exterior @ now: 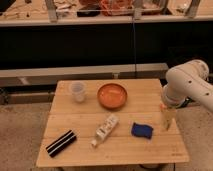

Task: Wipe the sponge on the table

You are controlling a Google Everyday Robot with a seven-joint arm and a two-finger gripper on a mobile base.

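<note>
A white arm (pixel 189 82) reaches in from the right over a light plank bench (pixel 75 117). Its gripper (pixel 168 120) points straight down above the bench's right-hand side. Whether the gripper is clenched or released cannot be told from this view, nor whether its tip meets the wood.

The dark-blue sponge (pixel 142 131) lies flat on the bench, right of centre and toward the front edge. It sits just left of the gripper, with a strip of bare wood showing between the two.

A white bottle (pixel 105 129) lies on its side near the middle of the bench, left of the sponge and apart from it. It is slanted, with its narrow end toward the front left. A black block (pixel 61 143) with white stripes rests near the front left corner.

Along the back of the bench, a clear cup (pixel 77 91) stands upright at left. An orange bowl (pixel 112 95) sits just beside it at centre. Behind the bench runs a long grey ledge (pixel 60 76) against a dark wall, and a speckled floor (pixel 20 135) shows at left.
</note>
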